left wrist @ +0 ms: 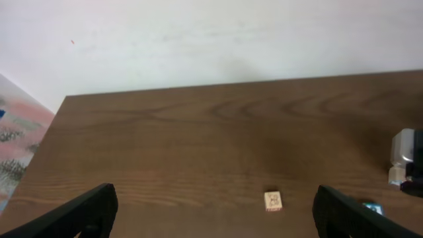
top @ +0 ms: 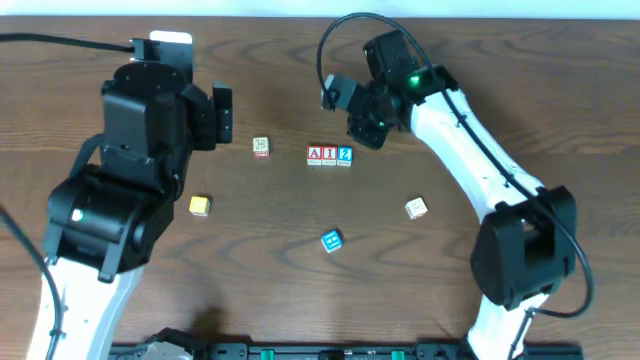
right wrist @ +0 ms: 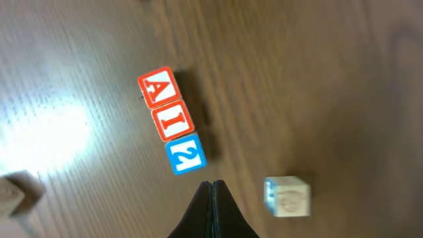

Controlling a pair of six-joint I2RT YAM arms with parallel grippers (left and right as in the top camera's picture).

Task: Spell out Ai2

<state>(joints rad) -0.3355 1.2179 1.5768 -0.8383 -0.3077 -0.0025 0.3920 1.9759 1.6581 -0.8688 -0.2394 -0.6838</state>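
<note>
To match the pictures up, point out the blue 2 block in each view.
Overhead: the blue 2 block is at the right end of the row of three, near mid-picture.
Left wrist: it cannot be made out here.
Right wrist: it is at, near the centre, just above the shut fingers.
Landmark: the red I block touches it in both.

Furniture: dark brown wooden table point(top: 260, 260), wavy grain, fills overhead view. Narrow pale strip point(top: 500, 6) runs along its far edge there. Left wrist view: plain white wall point(left wrist: 211, 39) behind table, evenly lit. Pale pink patterned surface point(left wrist: 16, 125) beyond left table corner; floor or fabric, cannot tell. Light: bright white glare patch point(right wrist: 46, 129) on wood, right wrist view.
</note>
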